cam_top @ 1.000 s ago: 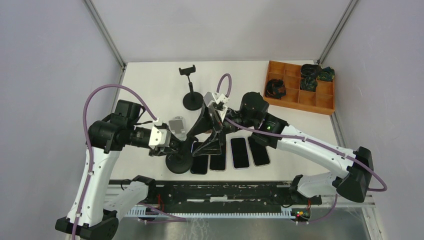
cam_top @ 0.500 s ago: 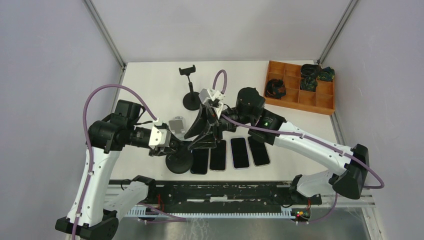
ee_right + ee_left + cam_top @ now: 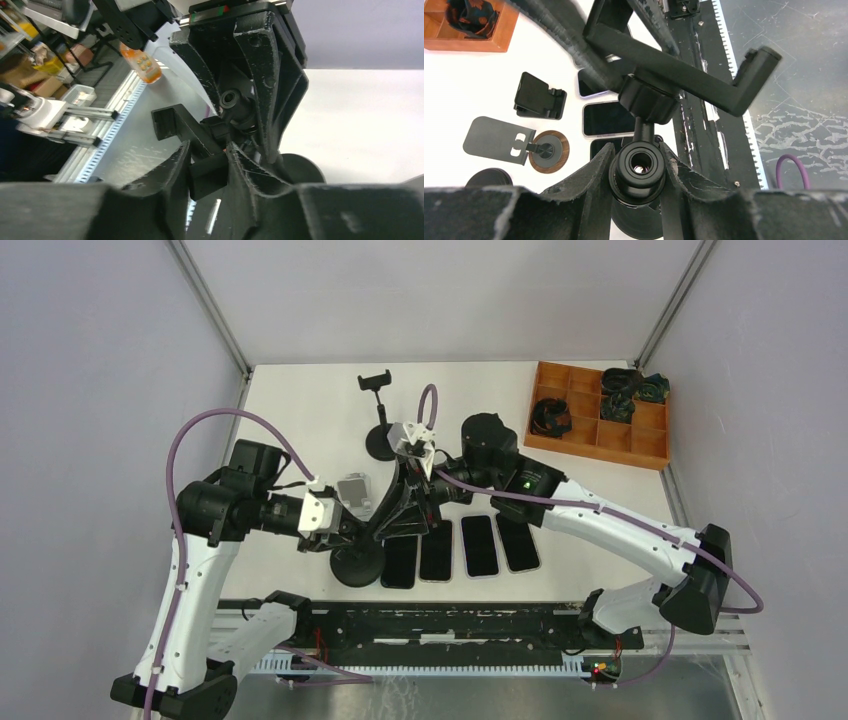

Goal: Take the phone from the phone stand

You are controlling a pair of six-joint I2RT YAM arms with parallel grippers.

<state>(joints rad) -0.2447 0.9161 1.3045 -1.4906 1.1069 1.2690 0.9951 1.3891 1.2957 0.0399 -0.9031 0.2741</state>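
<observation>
Left end effector [image 3: 638,161] is closed tight on the black ball joint [image 3: 640,172] of the phone stand [image 3: 358,566], one finger on each side. Right end effector [image 3: 209,171] is pinched on one end of the stand's clamp bracket [image 3: 694,80], which tilts above the joint. Both wrist views show the bracket's black bar, with no phone in it. Four phones [image 3: 480,545] lie flat in a row on the table [image 3: 300,420], starting just beside the stand's round base at 3 o'clock.

The table is matt white, with plain grey walls on three sides and aluminium posts [image 3: 210,305] at the far corners. A second stand [image 3: 380,420] stands at 12 o'clock from the base. An orange tray [image 3: 600,415] of black bundles lies at 2 o'clock, against the right wall. A small folding stand [image 3: 540,96] and a grey plate on a wooden disc [image 3: 514,142] sit near the phones.

An orange bottle [image 3: 141,62] shows in the right wrist view, its print too blurred to read. A green light [image 3: 527,483] glows on the left arm.

A black rail with a toothed strip [image 3: 430,625] runs along the near edge at 6 o'clock. Bare white table shows from 10 to 11 o'clock, out to the left wall.
</observation>
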